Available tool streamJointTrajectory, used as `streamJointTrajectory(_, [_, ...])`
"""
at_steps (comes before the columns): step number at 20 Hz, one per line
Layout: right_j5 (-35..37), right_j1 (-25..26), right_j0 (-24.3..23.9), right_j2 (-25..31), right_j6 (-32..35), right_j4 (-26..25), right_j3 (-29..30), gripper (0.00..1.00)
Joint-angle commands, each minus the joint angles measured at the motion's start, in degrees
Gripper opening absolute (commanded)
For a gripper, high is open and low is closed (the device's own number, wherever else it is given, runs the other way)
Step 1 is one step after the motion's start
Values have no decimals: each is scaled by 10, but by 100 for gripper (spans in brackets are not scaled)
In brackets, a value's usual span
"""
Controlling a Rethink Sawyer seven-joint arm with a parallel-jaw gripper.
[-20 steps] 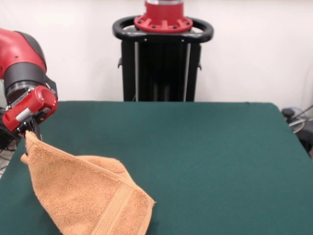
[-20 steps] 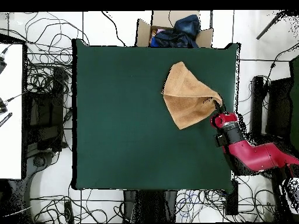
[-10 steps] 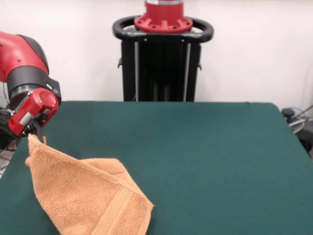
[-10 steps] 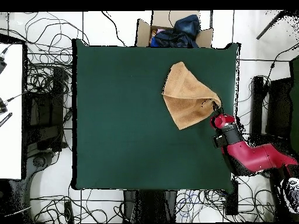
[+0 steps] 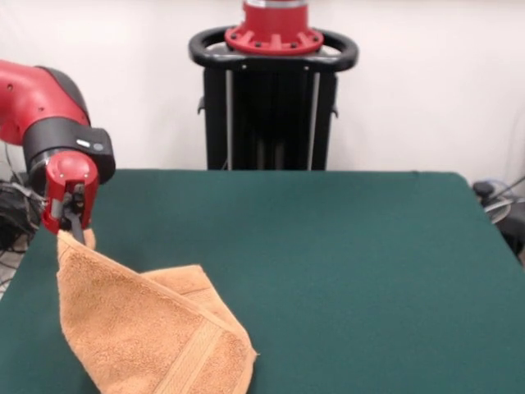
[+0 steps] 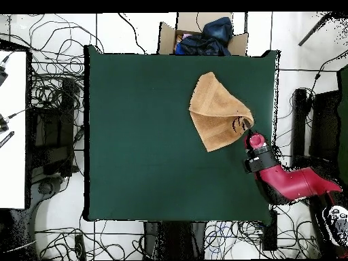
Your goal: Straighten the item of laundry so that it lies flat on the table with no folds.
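The towel (image 5: 152, 332) is not flat yet. It sits near one corner of the table (image 5: 344, 263), bunched into a pointy tent shape with one part folded over another. One corner of it is lifted up off the table, and the gripper (image 5: 74, 232) is pinching that corner tight. From above, the towel (image 6: 216, 112) looks like a lopsided triangle, with its held tip close to the table's side edge, right by the gripper (image 6: 249, 133). I think the robot is in the middle of the pulling step, tugging the corner to open the cloth out. Next it likely needs to pull the corner away from the heap, low over the table, so the folded part slides open, then let go once the cloth lies down. The table has a dark green, soft-looking top, and most of it is bare. Around it the floor (image 6: 54, 102) is covered in lots of tangled black cables, and a cardboard box (image 6: 204, 35) with dark things inside stands just past one table edge.
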Motion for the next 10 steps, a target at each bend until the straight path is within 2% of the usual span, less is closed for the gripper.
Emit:
streamJointTrajectory(1, [-31, 22, 30, 4, 157, -48, -12, 0])
streamJointTrajectory(3, [-42, 18, 31, 0, 176, -63, -19, 0])
streamJointTrajectory(10, [-87, -33, 42, -12, 321, -151, -67, 0])
